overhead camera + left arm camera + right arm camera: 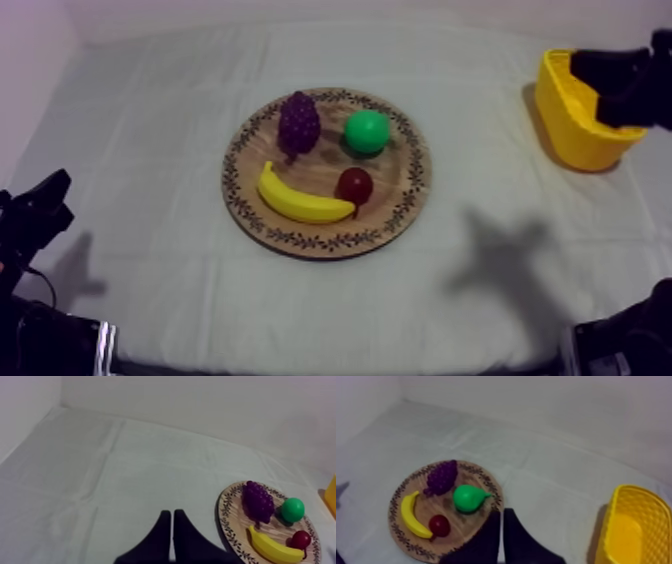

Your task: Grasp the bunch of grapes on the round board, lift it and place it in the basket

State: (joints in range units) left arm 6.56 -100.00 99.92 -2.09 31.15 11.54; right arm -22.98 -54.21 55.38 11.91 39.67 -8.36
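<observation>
The purple bunch of grapes [298, 122] lies at the back left of the round wooden board [410, 190], beside a green pear [367, 131]. The yellow basket [572, 120] stands at the far right of the table. My right gripper [580, 62] hangs raised over the basket and holds nothing; in its wrist view its fingers [502, 512] lie together as a wedge, between the board [403, 536] with the grapes [441, 476] and the basket [631, 526]. My left gripper [55, 187] rests low at the left, shut [172, 512], well away from the grapes [258, 500].
A banana [298, 203] and a small red fruit [354, 184] lie on the front half of the board. The right arm's shadow [500, 262] falls on the cloth right of the board. Bare cloth surrounds the board on all sides.
</observation>
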